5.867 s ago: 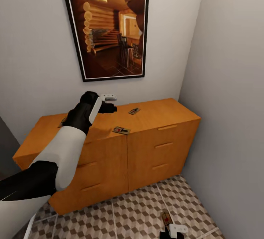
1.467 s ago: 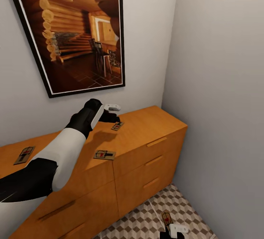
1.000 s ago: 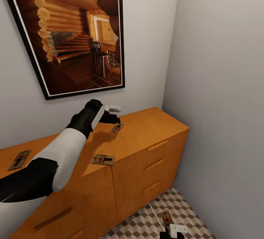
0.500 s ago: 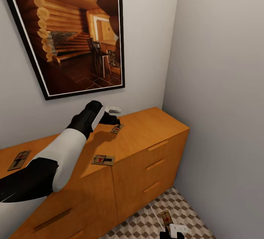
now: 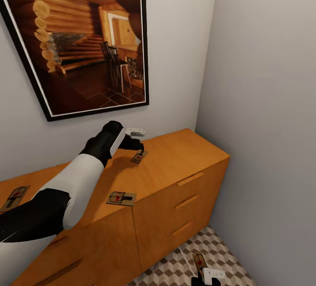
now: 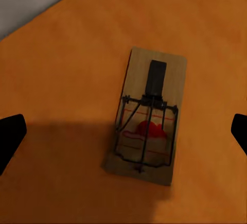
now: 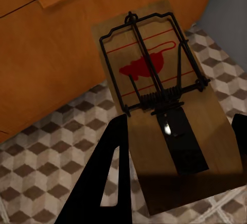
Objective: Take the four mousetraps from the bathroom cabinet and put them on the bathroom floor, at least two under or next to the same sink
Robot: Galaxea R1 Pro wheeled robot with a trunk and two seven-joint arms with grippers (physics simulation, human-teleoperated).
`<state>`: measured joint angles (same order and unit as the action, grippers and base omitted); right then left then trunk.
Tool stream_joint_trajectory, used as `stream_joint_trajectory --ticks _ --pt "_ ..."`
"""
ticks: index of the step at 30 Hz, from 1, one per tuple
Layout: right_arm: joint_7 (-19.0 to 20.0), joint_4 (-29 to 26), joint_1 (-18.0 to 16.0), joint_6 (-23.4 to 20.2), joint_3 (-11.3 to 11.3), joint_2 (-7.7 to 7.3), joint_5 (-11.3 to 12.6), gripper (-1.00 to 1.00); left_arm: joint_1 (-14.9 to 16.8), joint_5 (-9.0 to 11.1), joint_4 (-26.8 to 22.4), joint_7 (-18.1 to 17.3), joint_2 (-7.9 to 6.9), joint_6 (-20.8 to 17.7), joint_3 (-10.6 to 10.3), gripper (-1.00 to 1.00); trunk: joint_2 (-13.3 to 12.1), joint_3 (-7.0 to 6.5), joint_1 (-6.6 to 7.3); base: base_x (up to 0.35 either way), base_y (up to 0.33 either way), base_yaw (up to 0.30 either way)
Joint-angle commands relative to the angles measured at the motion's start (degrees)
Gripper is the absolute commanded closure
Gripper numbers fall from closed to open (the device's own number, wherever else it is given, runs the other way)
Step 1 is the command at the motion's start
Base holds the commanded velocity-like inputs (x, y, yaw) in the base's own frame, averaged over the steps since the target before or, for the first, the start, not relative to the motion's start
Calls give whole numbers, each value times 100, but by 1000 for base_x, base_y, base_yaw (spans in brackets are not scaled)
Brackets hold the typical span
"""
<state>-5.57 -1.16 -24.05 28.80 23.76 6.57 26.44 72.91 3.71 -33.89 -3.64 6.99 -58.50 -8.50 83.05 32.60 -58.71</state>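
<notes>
Mousetraps lie flat on the cabinet top: one directly under the left tool, whose fingers stand apart on either side of it without touching, another near the front edge, a third far left. The right tool (low over the bathroom floor) is clamped on a fourth mousetrap.
</notes>
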Motion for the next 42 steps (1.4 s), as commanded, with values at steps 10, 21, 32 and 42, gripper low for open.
stream_joint_trajectory --ticks 10,21,32,42 --pt "-41 2 -3 12 46 2 28 100 4 36 3 13 4 -21 -58 -100 3 7 -2 88 0 0" --pt "-41 2 -3 12 48 2 28 100 4 39 108 13 -3 -21 -733 -100 3 7 -2 49 -45 0" --pt "-41 2 -3 12 43 2 28 100 4 42 119 13 -10 -21 -756 -100 3 7 -2 1 -51 0" --pt "-47 2 -3 12 46 2 28 100 -11 39 121 -558 -41 -18 -764 -100 3 7 -2 0 -51 0"
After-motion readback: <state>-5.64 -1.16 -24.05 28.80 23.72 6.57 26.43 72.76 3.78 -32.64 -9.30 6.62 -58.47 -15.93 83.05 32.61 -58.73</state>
